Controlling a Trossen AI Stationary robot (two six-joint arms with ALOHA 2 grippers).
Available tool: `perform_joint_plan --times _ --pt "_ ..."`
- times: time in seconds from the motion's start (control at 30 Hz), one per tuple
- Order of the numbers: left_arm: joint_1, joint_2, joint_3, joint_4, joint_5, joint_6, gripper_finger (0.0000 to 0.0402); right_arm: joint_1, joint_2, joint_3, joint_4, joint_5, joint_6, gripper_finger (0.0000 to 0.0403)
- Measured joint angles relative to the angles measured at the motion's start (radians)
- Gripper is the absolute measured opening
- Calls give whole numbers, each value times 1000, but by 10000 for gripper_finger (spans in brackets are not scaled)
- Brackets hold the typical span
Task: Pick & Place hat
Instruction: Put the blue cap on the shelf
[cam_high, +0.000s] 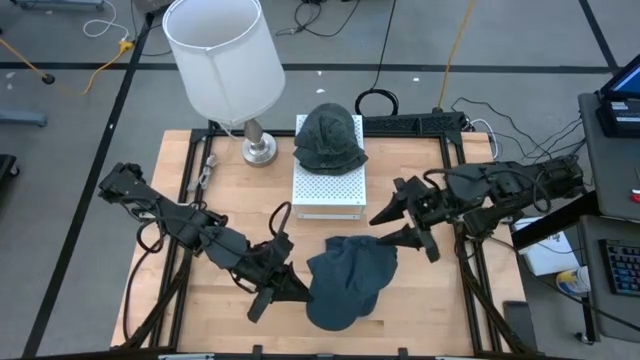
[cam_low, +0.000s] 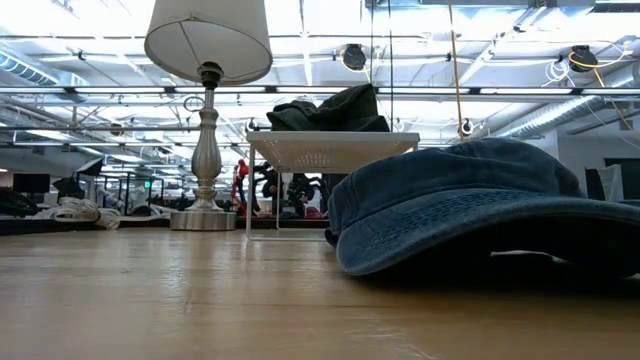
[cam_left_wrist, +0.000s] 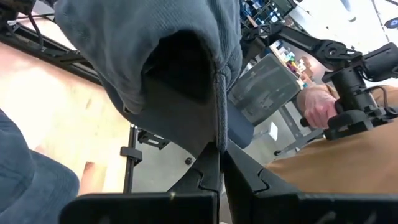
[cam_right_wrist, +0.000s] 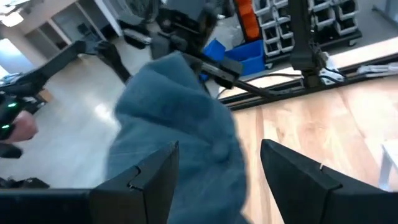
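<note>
Left end effector (cam_high: 285, 288) low and left of centre in the high view, fingers closed tight on the edge of the blue hat (cam_high: 348, 280), seen pinched between both tips in the left wrist view (cam_left_wrist: 214, 152). Right end effector (cam_high: 405, 225) right of centre, fingers spread wide, just beside the hat's upper right edge, gripping nothing. Blue hat held up above the wooden desk (cam_high: 200, 290) in the lower middle of the high view, another lying on the desk, filling the right half of the low view (cam_low: 470, 210). Dark green hat (cam_high: 329, 138) resting on a white perforated stand (cam_high: 328, 190) at upper centre. Lamp (cam_high: 225, 60) with white shade at upper left. Person's hand (cam_left_wrist: 318, 107) visible beyond the desk in the left wrist view.
</note>
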Motion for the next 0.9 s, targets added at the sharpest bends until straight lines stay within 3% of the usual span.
perform_joint_plan --times 0.17,0.67,0.9 --pt "0 11 0 -2 1 3 4 -45 40 0 44 -19 1 220" --pt "0 17 0 -46 15 25 4 -98 174 0 89 -401 42 219" --pt "0 17 0 -63 51 24 4 -98 154 0 51 -447 75 218"
